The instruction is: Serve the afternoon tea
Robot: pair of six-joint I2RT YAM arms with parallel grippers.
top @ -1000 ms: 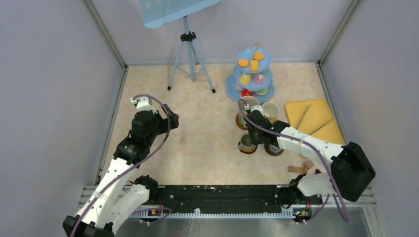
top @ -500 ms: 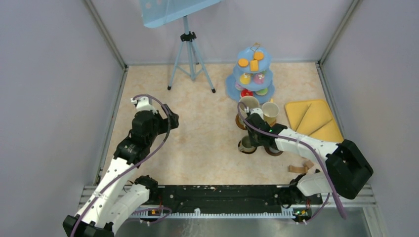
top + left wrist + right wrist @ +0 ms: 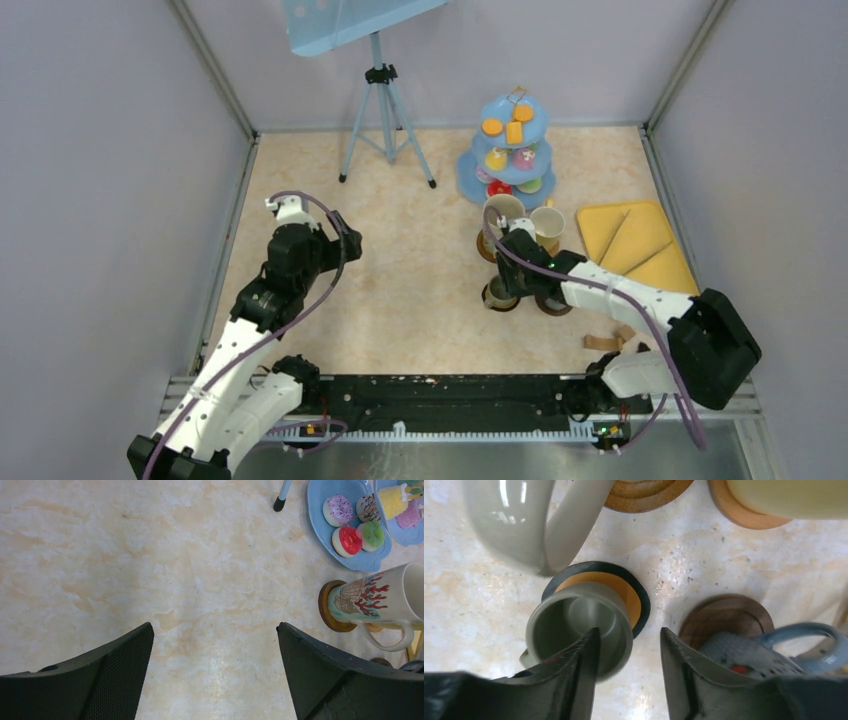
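The light-blue cake stand [image 3: 512,150] with toy cakes stands at the back right; its bottom plate [image 3: 320,510] holds several cakes [image 3: 346,540]. The large cream mug [image 3: 503,209] and the yellow mug [image 3: 546,222] stand on coasters in front of it. My right gripper [image 3: 512,274] is open over a small grey mug [image 3: 574,625] on a black-rimmed coaster [image 3: 636,597]. One finger is inside the mug, the other outside its wall. The second grey mug [image 3: 744,652] sits on a dark brown coaster [image 3: 724,617]. My left gripper [image 3: 345,236] is open and empty over bare table.
A flat yellow tray [image 3: 632,240] lies at the right. A tripod [image 3: 385,110] with a blue board stands at the back. A brown object [image 3: 608,340] lies near the right arm's base. Grey walls close in the table on both sides.
My right gripper dipped slightly toward the small grey mug and shifted back a little. The small grey mug has shifted slightly; the other mugs and my left arm have not moved.
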